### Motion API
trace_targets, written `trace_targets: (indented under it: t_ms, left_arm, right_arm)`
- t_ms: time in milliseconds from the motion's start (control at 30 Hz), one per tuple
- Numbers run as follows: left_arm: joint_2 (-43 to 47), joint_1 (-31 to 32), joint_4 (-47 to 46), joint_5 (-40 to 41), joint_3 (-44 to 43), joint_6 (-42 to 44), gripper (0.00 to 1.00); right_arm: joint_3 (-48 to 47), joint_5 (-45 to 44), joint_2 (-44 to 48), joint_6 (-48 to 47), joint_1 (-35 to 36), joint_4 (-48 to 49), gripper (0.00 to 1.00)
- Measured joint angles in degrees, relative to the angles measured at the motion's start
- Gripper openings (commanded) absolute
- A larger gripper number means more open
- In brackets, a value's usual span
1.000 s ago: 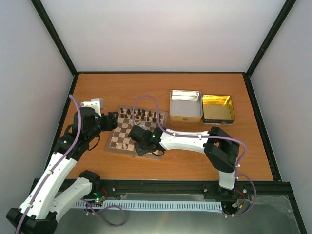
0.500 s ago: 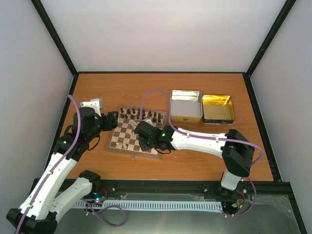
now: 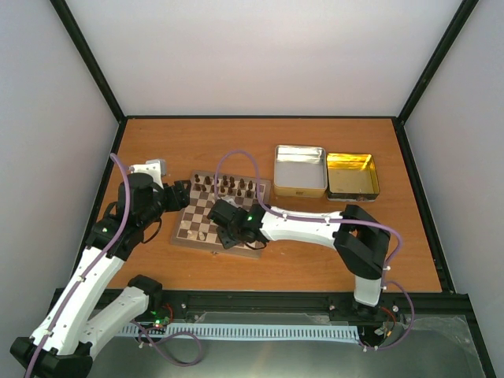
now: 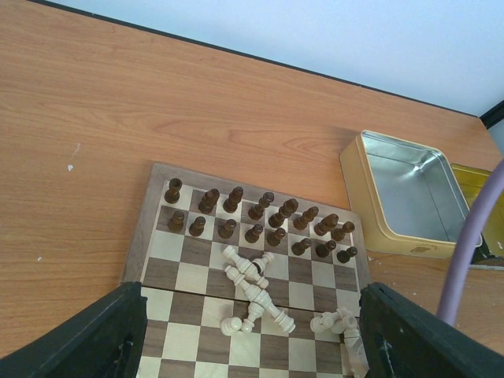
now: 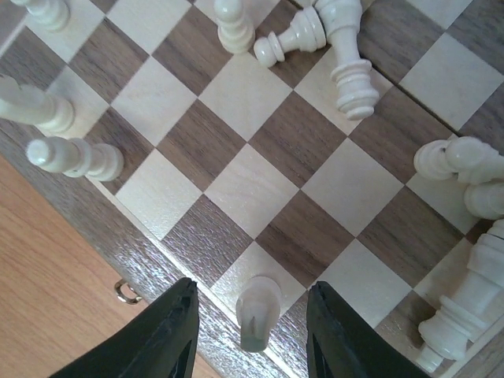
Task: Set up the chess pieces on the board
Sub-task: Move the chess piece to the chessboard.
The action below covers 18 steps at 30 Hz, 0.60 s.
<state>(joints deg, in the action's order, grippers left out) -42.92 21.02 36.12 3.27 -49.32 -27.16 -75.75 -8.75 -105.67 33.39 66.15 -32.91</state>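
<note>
Low over board, right gripper straddles cream piece, unclamped.

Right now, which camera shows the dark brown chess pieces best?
The left wrist view: the dark brown pieces stand in two clear rows along the board's far edge. The top view shows them only as tiny specks. The right wrist view shows only pale pieces.

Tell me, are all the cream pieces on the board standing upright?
No: several cream pieces lie toppled on their sides in a heap near the middle of the board.
</note>
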Motion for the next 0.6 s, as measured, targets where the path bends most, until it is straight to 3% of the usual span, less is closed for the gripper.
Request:
trace_targets:
  t_ms: [233,600]
  left_arm:
    - [0.1,0.0,0.4,0.0,0.0,0.0,0.75]
    - [0.1,0.0,0.4,0.0,0.0,0.0,0.75]
  right_arm:
    - [-0.5,0.5,-2.2,-0.8,0.0,-1.4,0.13]
    - [-0.1,-1.2,-1.9,0.4,0.1,-2.5,0.1]
